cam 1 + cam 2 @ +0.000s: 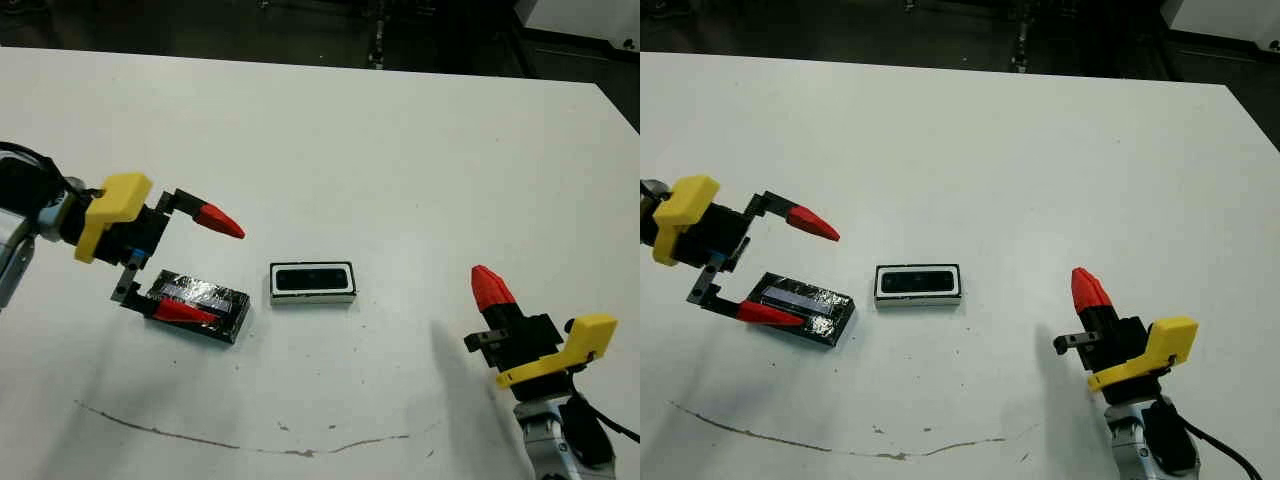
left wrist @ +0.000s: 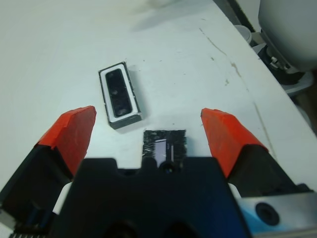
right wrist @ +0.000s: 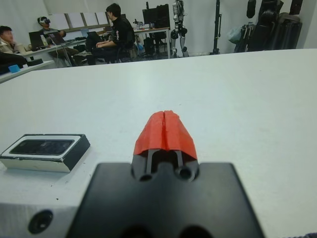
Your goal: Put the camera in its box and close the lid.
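Note:
The box (image 1: 312,283) lies near the table's middle, white-rimmed, with the black camera (image 1: 311,280) lying flat inside it. To its left the lid (image 1: 203,303), black with crinkled silvery patches and a pale strip, rests on the table. My left gripper (image 1: 200,266) hovers open over the lid, one red finger above its far side, the other over its near edge. In the left wrist view the lid (image 2: 164,144) shows between the spread fingers, apart from them. My right gripper (image 1: 491,288) stands shut and empty at the front right, well away from the box (image 3: 44,151).
A thin dark scuff line (image 1: 240,440) runs along the table's front part. The table's far edge (image 1: 300,62) borders a dark floor. Several people (image 3: 116,29) sit at desks beyond the table in the right wrist view.

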Available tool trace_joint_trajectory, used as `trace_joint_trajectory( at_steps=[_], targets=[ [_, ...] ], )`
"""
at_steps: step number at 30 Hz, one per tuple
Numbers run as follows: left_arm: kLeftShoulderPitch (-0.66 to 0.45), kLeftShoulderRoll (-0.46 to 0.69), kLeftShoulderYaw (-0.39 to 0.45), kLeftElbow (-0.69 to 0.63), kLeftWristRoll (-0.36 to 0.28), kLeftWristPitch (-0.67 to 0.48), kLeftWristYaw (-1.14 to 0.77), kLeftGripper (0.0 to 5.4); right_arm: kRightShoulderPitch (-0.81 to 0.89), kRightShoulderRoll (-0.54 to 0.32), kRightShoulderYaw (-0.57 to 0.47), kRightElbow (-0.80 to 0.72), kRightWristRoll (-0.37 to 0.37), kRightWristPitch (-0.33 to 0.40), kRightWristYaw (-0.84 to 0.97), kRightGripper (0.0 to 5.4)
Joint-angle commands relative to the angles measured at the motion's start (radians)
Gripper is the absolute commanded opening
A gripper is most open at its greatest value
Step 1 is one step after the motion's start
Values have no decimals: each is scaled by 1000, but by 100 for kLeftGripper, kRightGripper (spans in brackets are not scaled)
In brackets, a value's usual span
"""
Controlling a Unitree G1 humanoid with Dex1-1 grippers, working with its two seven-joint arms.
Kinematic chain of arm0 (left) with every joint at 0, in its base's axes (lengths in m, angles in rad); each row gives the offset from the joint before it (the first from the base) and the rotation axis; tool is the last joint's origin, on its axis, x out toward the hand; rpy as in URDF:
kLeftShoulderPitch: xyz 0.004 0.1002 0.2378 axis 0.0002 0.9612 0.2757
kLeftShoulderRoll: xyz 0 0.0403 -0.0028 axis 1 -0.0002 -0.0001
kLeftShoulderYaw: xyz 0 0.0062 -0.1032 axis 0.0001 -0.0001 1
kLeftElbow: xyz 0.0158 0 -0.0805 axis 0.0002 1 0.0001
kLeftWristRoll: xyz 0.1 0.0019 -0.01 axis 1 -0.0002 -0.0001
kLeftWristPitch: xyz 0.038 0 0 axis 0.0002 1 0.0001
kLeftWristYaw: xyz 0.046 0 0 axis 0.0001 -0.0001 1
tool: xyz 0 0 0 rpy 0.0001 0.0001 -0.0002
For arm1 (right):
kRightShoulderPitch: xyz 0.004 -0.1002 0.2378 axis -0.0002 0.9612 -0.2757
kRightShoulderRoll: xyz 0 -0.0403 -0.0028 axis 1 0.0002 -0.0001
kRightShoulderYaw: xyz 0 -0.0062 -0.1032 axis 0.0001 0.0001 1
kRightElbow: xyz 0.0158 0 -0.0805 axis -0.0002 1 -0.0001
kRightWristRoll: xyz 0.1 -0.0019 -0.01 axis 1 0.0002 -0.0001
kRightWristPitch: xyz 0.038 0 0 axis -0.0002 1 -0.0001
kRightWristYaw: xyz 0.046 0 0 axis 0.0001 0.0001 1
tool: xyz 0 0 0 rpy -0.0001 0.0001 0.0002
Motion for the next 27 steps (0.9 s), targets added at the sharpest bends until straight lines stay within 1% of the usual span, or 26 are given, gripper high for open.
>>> trace_joint_trajectory(
  at_steps=[1, 2, 4, 5, 7, 9, 12, 13, 15, 17, 18, 24, 27],
  targets=[
    [-13, 16, -30, 3, 17, 7, -6, 540, 7, -19, -6, 7, 5, -3, -2, 0],
    [-18, 21, -40, 1, 22, 9, -6, 540, 7, -18, -6, 6, 5, 0, -4, 0],
    [-41, 50, -81, -24, 66, 63, -6, 540, 9, -18, -2, 0, -12, 0, -16, 0],
    [-48, 55, -93, -30, 75, 75, -6, 540, 9, -18, -1, 2, -13, -4, -14, 0],
    [-75, 67, -138, -26, 66, 117, -6, 540, 7, -17, -1, 11, -3, -10, -4, 0],
    [-92, 69, -165, -20, 75, 113, -6, 540, 7, -17, 0, 17, -4, -18, 0, 0],
    [-95, 56, -165, -11, 122, 91, -6, 540, 10, -16, 1, 20, -1, -20, 2, 0],
    [-96, 53, -168, -6, 127, 92, -6, 540, 12, -14, 2, 19, -5, -22, -3, 0],
    [-87, 39, -157, 18, 117, 63, -6, 540, 15, -11, 3, 20, -8, -26, -6, 0],
    [-87, 35, -160, 30, 135, 47, -6, 540, 17, -14, 4, 18, -7, -23, -6, 0],
    [-92, 38, -169, 32, 144, 61, -6, 540, 18, -15, 4, 16, -7, -21, -7, 0],
    [-83, 18, -164, 91, 145, -10, -6, 540, 19, -13, 4, 23, -6, -32, -2, 0],
    [-93, 22, -186, 107, 139, 8, -6, 540, 20, -14, 4, 19, -3, -22, -6, 0]
  ],
)
